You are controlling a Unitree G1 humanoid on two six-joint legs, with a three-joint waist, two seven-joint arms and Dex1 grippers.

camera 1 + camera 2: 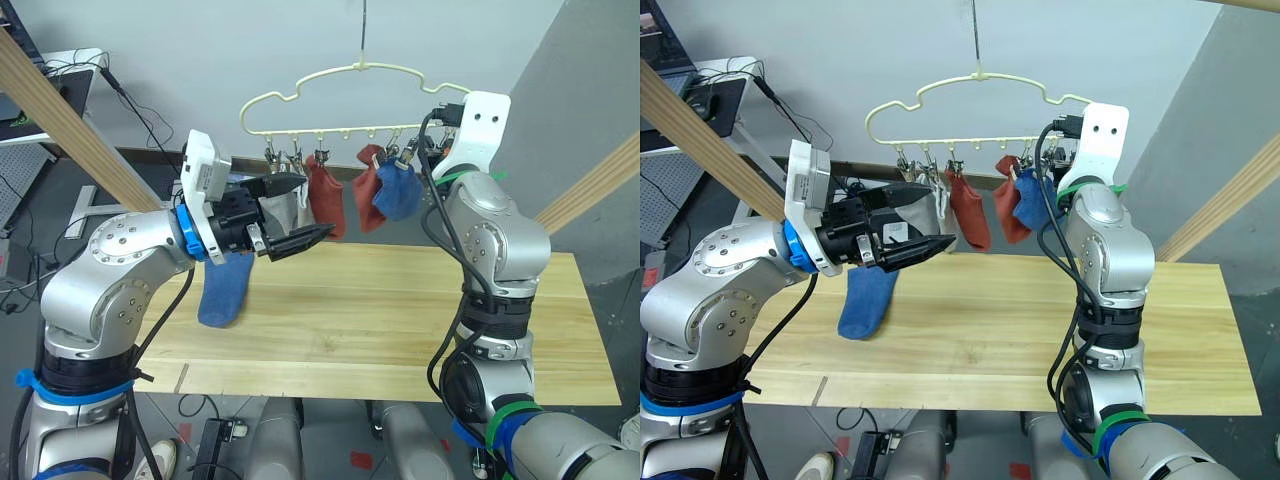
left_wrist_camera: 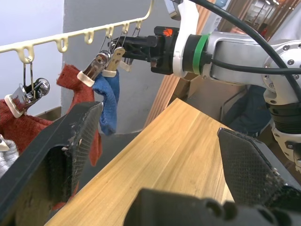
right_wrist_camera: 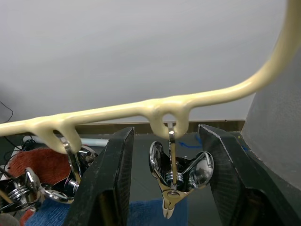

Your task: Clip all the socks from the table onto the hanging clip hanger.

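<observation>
1. Grey walls and slanting square-edged wooden battens (image 1: 70,125) frame the wide light-yellow plank bench (image 1: 400,320), which fills the lower middle of the left eye view.
2. Upper centre, the thin pale-yellow wire clip hanger (image 1: 350,80) with its cloud outline hangs by a metal hook; its row of small metal clips runs along the lower bar.
3. Done, as I judge it: two rust-red ankle socks (image 1: 325,205), one blue ankle sock (image 1: 397,192) and at least one light grey sock (image 1: 280,212) hang clipped. The grey fabric is partly hidden behind the left arm, so whether both grey socks are up I cannot tell.
4. Left to do: one blue ankle sock (image 1: 225,290) lies flat on the bench at left centre, its toe end pointing to the front edge.
5. Left tool (image 1: 292,212), fingers spread wide and holding nothing, hovers mid-left, above the lying sock and in front of the grey one.
6. Right tool (image 3: 169,183), raised to the hanger's right end, has its fingers parted either side of an empty metal clip (image 3: 176,176), not squeezing it.
7. Room: the bench's centre and right are bare; near the hanger, the hung socks and the right arm crowd the approach.
</observation>
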